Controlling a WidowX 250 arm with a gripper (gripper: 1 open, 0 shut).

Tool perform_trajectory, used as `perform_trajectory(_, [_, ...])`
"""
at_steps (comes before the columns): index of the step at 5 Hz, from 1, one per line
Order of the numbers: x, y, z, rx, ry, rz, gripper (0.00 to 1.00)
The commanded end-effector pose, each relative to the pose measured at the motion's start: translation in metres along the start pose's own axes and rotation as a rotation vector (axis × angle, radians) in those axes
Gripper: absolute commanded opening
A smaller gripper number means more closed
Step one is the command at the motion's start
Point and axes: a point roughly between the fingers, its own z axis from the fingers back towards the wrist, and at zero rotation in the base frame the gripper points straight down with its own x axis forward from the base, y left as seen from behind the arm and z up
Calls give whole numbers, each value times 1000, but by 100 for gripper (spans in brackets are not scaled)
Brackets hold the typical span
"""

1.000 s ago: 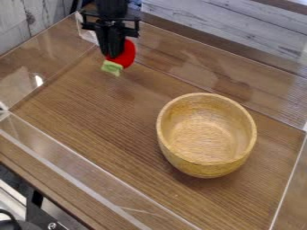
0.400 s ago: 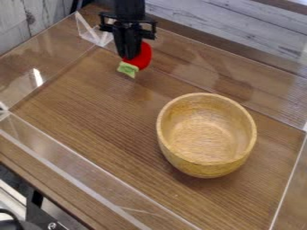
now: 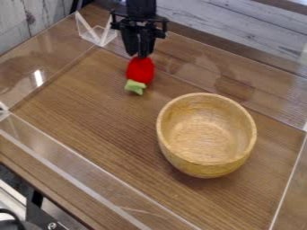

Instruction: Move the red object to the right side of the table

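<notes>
The red object [image 3: 140,69] is a small toy strawberry with a light green cap pointing towards the camera. It sits on the brown wood-grain table [image 3: 84,126] at the back, left of centre. My gripper [image 3: 142,52] points straight down right above it, its dark fingertips level with the top of the red body. The strawberry shows in full below the fingers. The fingers stand close together, and I cannot make out a gap or a grip.
A round light wooden bowl [image 3: 207,133] stands to the right of the strawberry and nearer the camera. Low clear acrylic walls [image 3: 36,76] border the tabletop. A clear bracket [image 3: 93,32] stands at the back left corner.
The gripper and strawberry have shifted right across the back of the table. The strawberry was tucked between the fingers before. Now it sits lower, fully below the fingertips.
</notes>
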Motion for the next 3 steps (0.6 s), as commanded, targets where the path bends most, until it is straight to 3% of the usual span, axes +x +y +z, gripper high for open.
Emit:
perform_trajectory(1, [8, -5, 24, 23, -71, -19, 0])
perform_trajectory(2, [13, -7, 23, 28, -65, -36, 100])
perform_trajectory(3, [16, -9, 24, 32, -58, -50, 100])
